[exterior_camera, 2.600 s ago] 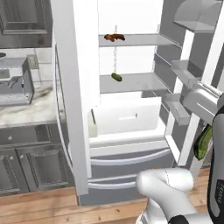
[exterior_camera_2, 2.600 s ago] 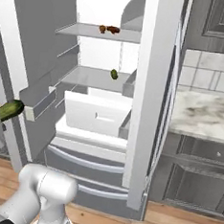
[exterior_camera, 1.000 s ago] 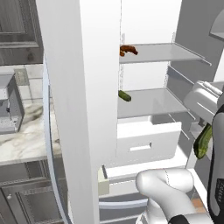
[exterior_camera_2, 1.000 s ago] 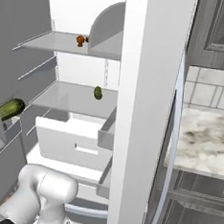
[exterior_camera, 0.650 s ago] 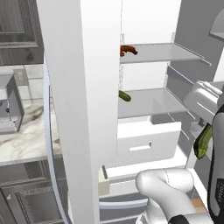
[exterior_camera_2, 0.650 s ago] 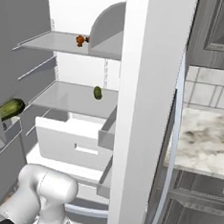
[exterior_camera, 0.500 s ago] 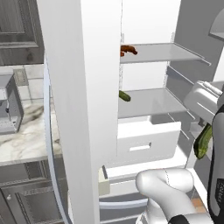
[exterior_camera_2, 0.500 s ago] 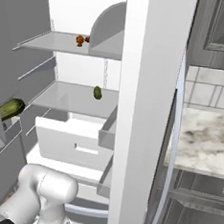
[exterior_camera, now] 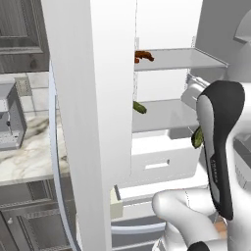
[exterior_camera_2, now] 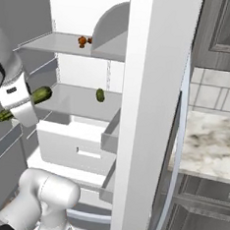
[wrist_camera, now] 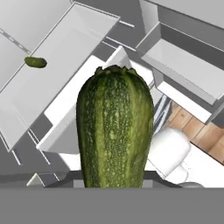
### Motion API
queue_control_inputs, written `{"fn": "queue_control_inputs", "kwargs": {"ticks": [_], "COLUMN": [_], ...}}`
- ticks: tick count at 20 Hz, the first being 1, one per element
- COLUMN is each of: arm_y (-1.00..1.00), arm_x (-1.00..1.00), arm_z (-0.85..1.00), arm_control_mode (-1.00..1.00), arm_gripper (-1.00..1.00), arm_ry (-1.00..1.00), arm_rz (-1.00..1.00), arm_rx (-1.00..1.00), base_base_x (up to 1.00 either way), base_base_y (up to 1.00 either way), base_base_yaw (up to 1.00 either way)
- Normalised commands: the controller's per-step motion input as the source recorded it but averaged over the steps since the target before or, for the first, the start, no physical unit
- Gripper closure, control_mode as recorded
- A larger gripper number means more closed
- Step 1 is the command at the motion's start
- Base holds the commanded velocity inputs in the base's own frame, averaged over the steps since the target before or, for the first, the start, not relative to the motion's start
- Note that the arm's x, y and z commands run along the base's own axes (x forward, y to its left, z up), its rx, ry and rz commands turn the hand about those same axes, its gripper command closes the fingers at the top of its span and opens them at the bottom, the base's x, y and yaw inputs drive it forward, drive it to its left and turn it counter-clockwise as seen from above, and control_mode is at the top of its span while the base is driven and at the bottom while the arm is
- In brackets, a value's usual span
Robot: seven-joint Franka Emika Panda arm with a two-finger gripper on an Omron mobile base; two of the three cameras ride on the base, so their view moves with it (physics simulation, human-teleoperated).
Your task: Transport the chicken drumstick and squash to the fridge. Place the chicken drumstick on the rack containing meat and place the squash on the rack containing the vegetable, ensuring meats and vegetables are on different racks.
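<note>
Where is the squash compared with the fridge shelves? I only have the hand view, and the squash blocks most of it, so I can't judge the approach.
Observer: In the right base view the squash hangs beside the front edge of the lower shelf, not yet over it.
Operator: Is the vegetable on that shelf?
Observer: Yes, the short green vegetable lies toward its back.
Operator: And the top rack?
Observer: The left base view shows the dark meat with the chicken drumstick beside it on the upper shelf.
</note>
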Motion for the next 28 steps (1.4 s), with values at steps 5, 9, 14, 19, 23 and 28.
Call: {"fn": "queue_control_inputs", "kwargs": {"ticks": [5,9,14,19,23,28], "arm_y": [0.0,-0.01,-0.02,-0.02,-0.07,-0.16], "arm_x": [0.99,0.75,0.69,0.69,0.64,0.7], "arm_z": [-0.37,-0.34,-0.45,-0.41,-0.36,-0.28], "arm_control_mode": [-1.0,-1.0,-1.0,-1.0,-1.0,-1.0], "arm_gripper": [1.0,1.0,1.0,1.0,1.0,1.0], "arm_ry": [0.0,0.0,0.0,-0.01,0.0,0.0], "arm_rz": [0.0,0.0,0.01,0.02,0.03,0.04], "arm_rx": [0.0,0.0,0.0,0.0,0.0,0.0], "base_base_x": [0.0,0.0,0.0,0.0,0.0,0.0], "base_base_y": [0.0,0.0,0.0,0.0,0.0,0.0], "base_base_yaw": [0.0,0.0,0.0,0.0,0.0,0.0]}}
